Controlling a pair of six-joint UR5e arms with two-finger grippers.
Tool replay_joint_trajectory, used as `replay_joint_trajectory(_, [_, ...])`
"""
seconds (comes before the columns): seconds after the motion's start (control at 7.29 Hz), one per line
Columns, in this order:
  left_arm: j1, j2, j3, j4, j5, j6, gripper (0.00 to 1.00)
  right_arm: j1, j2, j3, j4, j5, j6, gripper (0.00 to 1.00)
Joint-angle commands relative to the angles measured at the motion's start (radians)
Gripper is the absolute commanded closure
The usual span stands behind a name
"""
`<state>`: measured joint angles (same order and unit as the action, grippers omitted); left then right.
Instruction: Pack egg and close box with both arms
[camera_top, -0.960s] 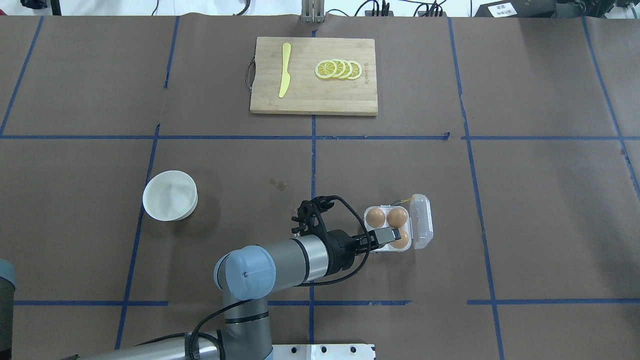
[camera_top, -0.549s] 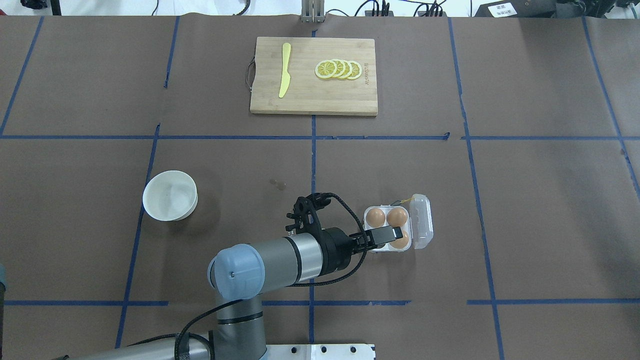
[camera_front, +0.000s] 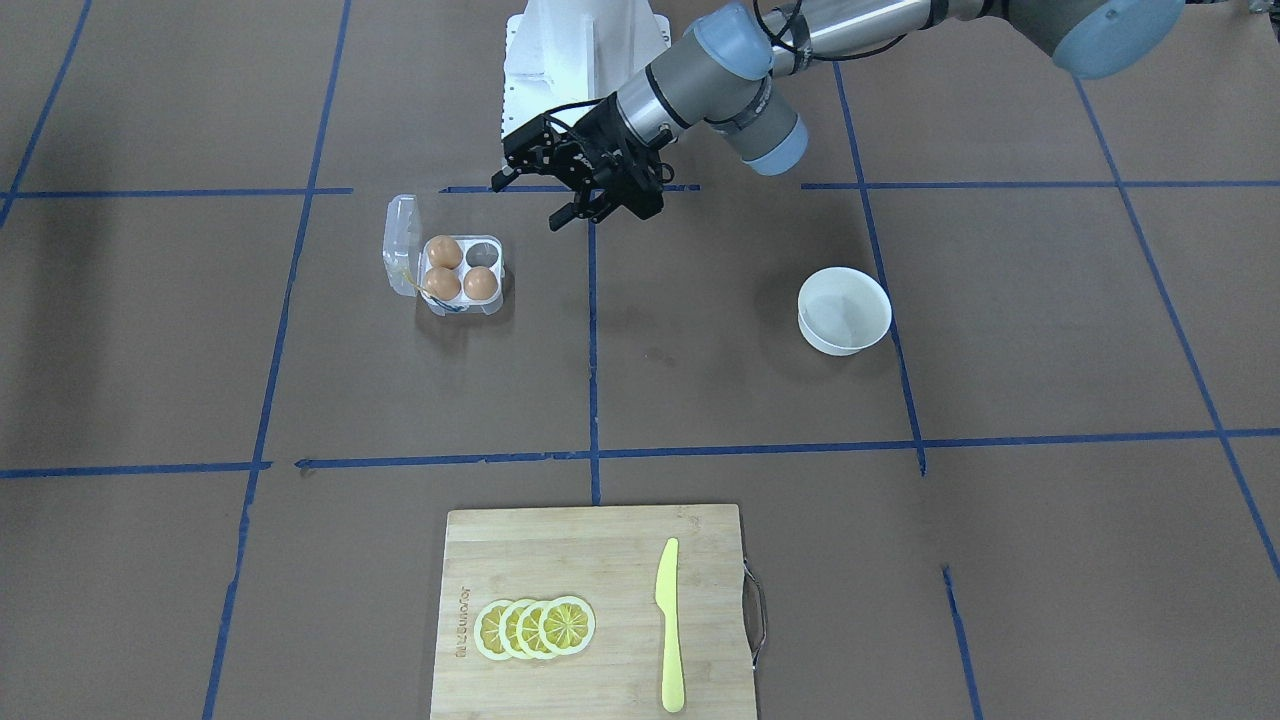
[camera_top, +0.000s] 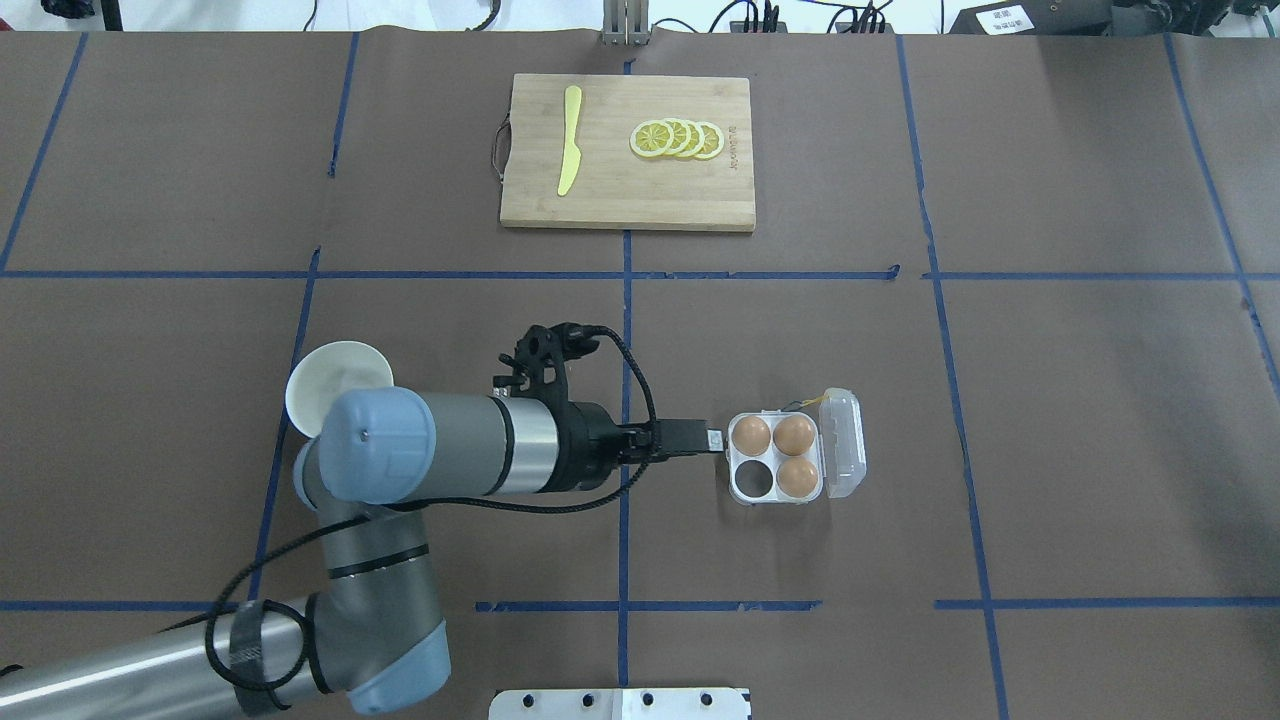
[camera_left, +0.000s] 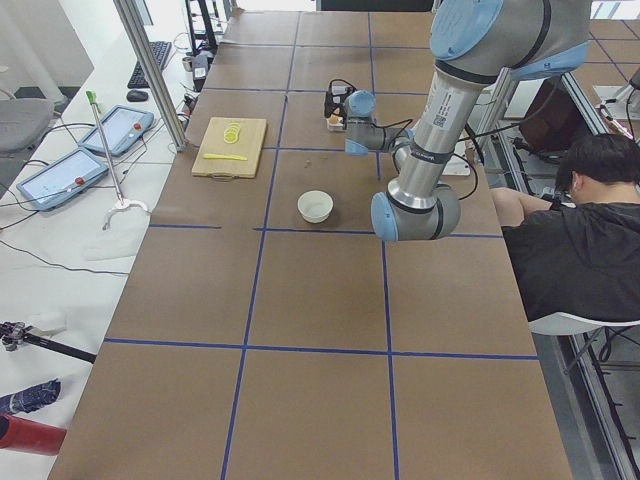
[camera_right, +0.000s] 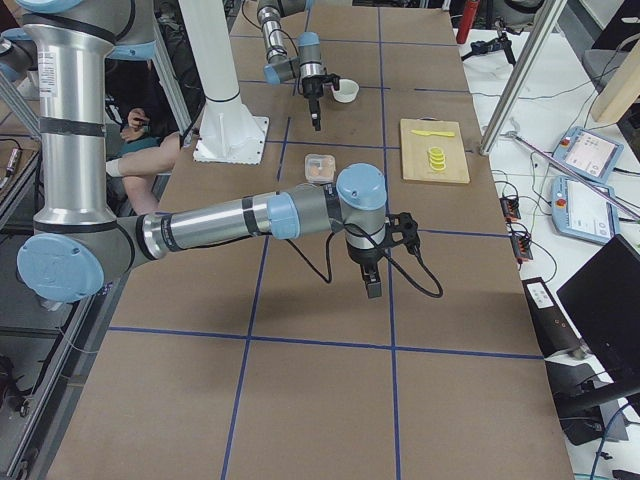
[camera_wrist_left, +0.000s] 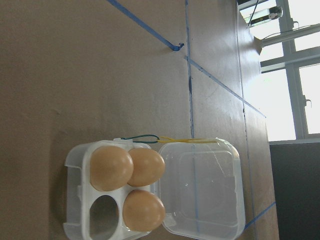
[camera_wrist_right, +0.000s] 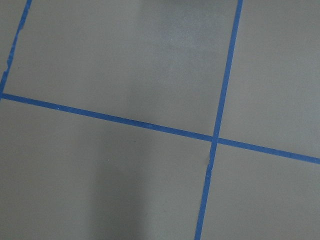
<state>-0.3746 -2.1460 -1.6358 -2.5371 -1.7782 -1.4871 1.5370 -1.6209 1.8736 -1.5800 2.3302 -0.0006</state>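
Note:
The clear egg carton (camera_top: 737, 485) lies open on the table with its lid (camera_top: 842, 443) folded out to the right. Three orange-brown eggs (camera_top: 751, 435) fill three cells, and the near-left cell (camera_top: 753, 480) is empty. A yellowish thread (camera_wrist_left: 192, 140) runs along the hinge side. My left gripper (camera_top: 712, 441) hovers just left of the carton, apart from it. In the front-facing view the left gripper (camera_front: 527, 201) is open and empty. The left wrist view shows the carton (camera_wrist_left: 75, 200) and its eggs (camera_wrist_left: 111, 167) from above. My right gripper (camera_right: 372, 287) shows only in the exterior right view, empty above the table, and I cannot tell whether it is open or closed.
An empty white bowl (camera_top: 335, 368) stands at the left, partly under my left arm's elbow. A wooden cutting board (camera_top: 628, 200) at the far middle holds a yellow knife (camera_top: 569, 140) and lemon slices (camera_top: 677, 139). Blue tape lines cross the brown table.
My left gripper has drawn back to the left from over the carton's near cells and now sits clear of it. The elbow has swung left over the bowl. The eggs have not moved.

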Motion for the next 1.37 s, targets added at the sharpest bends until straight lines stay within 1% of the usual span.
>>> replay_joint_trajectory(0.0, [-0.148,0.057,-0.145,0.340,-0.098,0.188,0.00,0.000,0.001,0.001,0.000,0.000,0.002,0.00])
replay_joint_trajectory(0.14, [-0.226,0.063,-0.183,0.470,-0.102,0.311,0.00,0.000,0.001,0.001,0.000,0.000,0.002,0.00])
replay_joint_trajectory(0.27, [-0.310,0.121,-0.241,0.592,-0.134,0.493,0.00,0.000,-0.001,-0.001,-0.001,0.000,0.004,0.00])
replay_joint_trajectory(0.41, [-0.396,0.182,-0.271,0.653,-0.160,0.684,0.00,0.000,-0.001,-0.001,-0.002,0.001,0.002,0.00])
replay_joint_trajectory(0.55, [-0.499,0.266,-0.272,0.656,-0.190,0.908,0.00,0.000,-0.001,-0.001,-0.002,0.012,0.002,0.00])
replay_joint_trajectory(0.69, [-0.591,0.340,-0.263,0.656,-0.229,1.147,0.00,0.000,-0.001,-0.001,-0.002,0.043,0.002,0.00])
replay_joint_trajectory(0.82, [-0.701,0.398,-0.253,0.658,-0.257,1.321,0.00,-0.001,-0.001,-0.001,-0.002,0.063,0.002,0.00])
replay_joint_trajectory(0.96, [-0.799,0.466,-0.251,0.661,-0.283,1.458,0.00,-0.003,-0.001,0.001,-0.008,0.064,0.002,0.00])
replay_joint_trajectory(1.1, [-0.913,0.513,-0.225,0.672,-0.335,1.570,0.00,-0.012,-0.001,-0.002,-0.011,0.061,0.004,0.00])
replay_joint_trajectory(1.23, [-0.958,0.521,-0.149,0.702,-0.337,1.629,0.00,-0.017,-0.001,0.001,-0.008,0.064,0.034,0.00])
